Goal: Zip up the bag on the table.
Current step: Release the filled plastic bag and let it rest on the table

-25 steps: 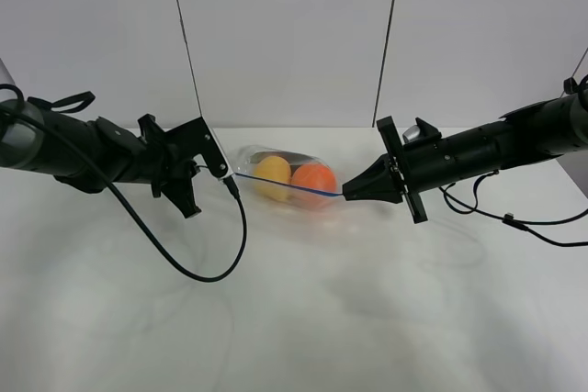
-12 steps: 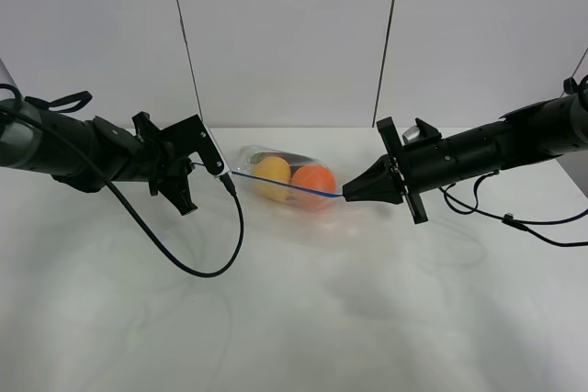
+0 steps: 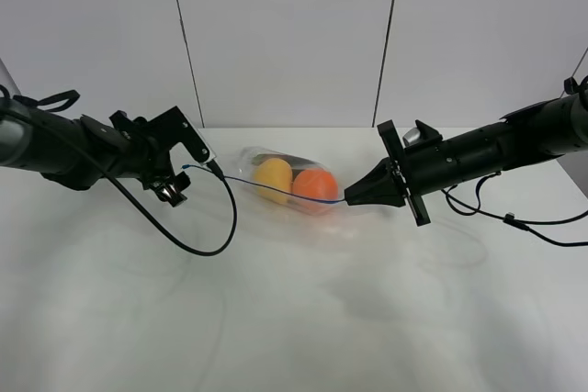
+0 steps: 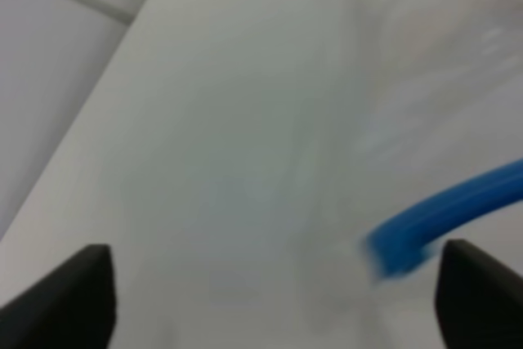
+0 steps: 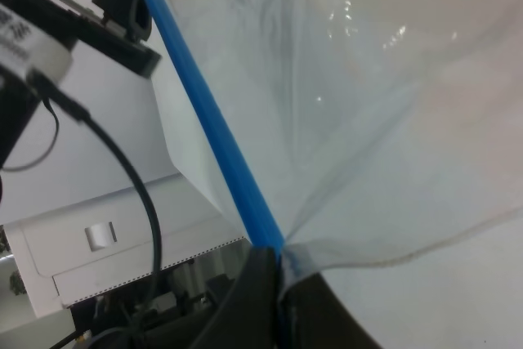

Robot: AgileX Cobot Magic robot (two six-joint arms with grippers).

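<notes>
The white tabletop (image 3: 294, 319) carries a clear bag (image 3: 252, 159) close to its far edge, about midway along it. The right tool (image 3: 350, 197) is clamped on the bag's corner, at one end of the blue zipper strip (image 3: 276, 189). The strip stretches from there across toward the left tool (image 3: 191, 174). That one has its fingers spread apart, with the strip's loose end between them, gripped by neither. Inside the bag a yellow fruit (image 3: 273, 174) and an orange one (image 3: 314, 184) sit side by side.

The blue zipper strip (image 4: 445, 212) of the bag (image 4: 445, 55) ends between the left gripper's (image 4: 274, 284) wide-apart fingertips (image 4: 73, 288), over the table (image 4: 204, 120).
</notes>
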